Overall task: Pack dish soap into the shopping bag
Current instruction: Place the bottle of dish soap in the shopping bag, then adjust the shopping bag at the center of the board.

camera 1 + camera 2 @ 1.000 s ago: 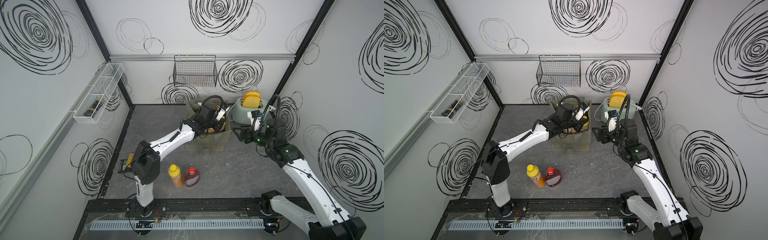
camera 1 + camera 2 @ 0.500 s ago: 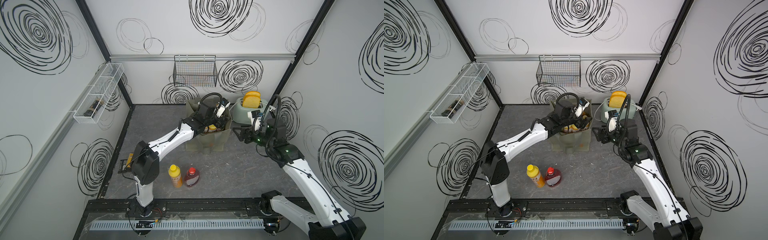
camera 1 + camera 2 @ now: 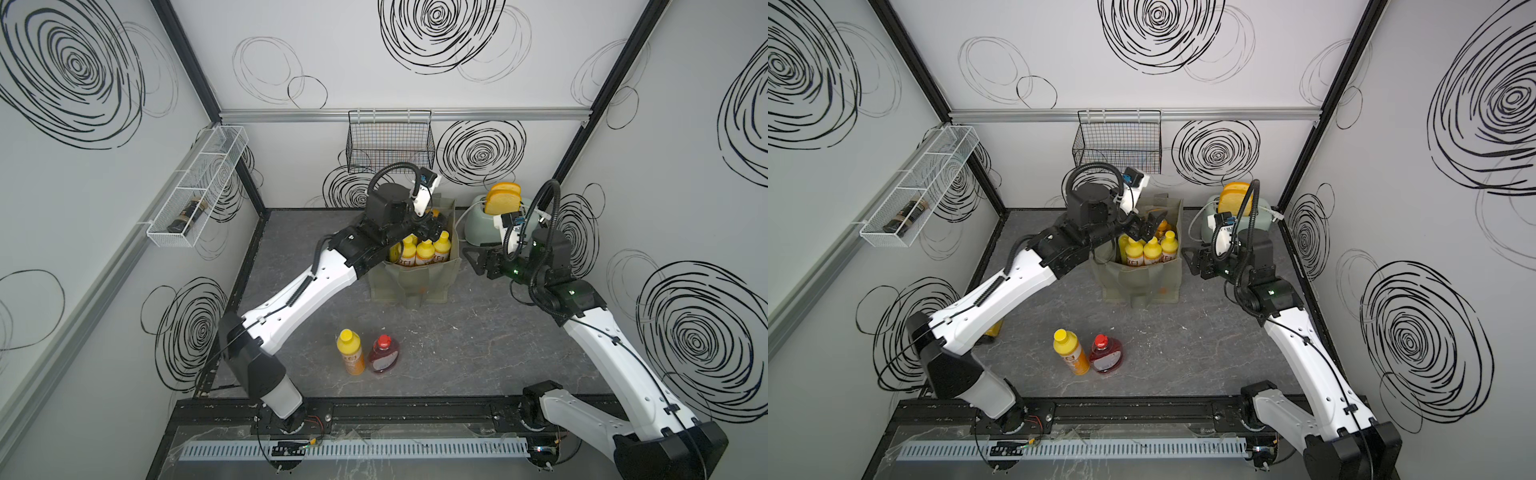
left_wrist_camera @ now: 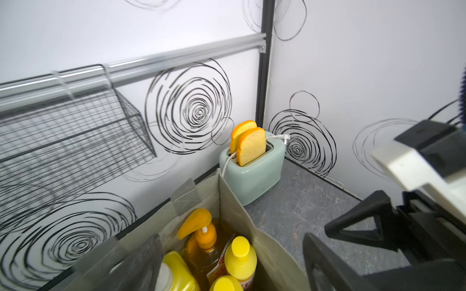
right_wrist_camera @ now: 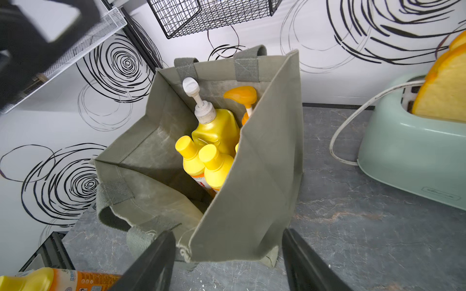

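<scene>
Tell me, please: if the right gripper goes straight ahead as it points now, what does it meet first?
Most likely the bag. In the wrist view, the open jaws of the right gripper frame the bag's near side wall. How far off it stands is unclear.

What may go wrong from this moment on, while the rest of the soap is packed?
1. The left gripper hangs open just above the bottles in the bag; pulling out, it may snag the soft bag and tip it.
2. The orange bottle and red bottle stand close together; grasping one may topple the other.
</scene>
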Tool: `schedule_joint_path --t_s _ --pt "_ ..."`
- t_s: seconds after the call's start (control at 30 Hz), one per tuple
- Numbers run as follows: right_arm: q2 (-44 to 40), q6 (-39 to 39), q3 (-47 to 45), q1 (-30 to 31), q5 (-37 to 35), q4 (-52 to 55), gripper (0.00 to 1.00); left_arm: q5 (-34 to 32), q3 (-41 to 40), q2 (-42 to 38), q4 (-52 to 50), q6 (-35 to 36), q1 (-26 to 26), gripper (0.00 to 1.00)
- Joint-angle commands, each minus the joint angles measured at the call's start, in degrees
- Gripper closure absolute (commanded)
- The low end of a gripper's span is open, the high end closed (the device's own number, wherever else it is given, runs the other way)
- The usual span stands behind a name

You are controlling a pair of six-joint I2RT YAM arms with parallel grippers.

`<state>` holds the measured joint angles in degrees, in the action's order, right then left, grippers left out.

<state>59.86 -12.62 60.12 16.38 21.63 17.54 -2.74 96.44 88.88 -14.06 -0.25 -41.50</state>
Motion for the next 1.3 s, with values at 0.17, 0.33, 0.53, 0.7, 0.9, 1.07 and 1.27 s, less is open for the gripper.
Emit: schedule_joint_path --t_s 0.17,0.33,0.53,0.7,0.9,1.07,1.27 --pt "8.1 1.7 10.5 1.1 -2.5 2.2 0.24 1.0 -11.2 -13.9 -6.1 -8.0 12.1 0.11" --pt "14.2 3.9 16.7 5.7 -11.0 7.4 0.25 6.2 -13.4 -13.3 -11.0 -8.3 16.0 0.11" --pt "18.7 4.8 19.9 12.2 -21.6 13.1 0.26 7.2 -15.8 -10.9 -16.5 -7.1 16.2 0.14" --pt "17.8 5.0 18.7 13.9 -27.1 14.5 0.30 7.6 -18.8 -12.0 -16.9 -7.1 16.2 0.27" --pt "14.9 5.5 18.2 14.1 -28.8 14.4 0.30 7.8 -20.5 -12.6 -17.8 -7.6 15.9 0.21" --pt "14.4 6.0 18.1 13.1 -29.1 14.2 0.28 9.4 -23.8 -14.0 -17.2 -7.9 15.9 0.28" --pt "16.3 5.3 17.1 12.6 -24.7 13.5 0.33 12.5 -26.6 -16.1 -16.7 -9.3 15.7 0.54"
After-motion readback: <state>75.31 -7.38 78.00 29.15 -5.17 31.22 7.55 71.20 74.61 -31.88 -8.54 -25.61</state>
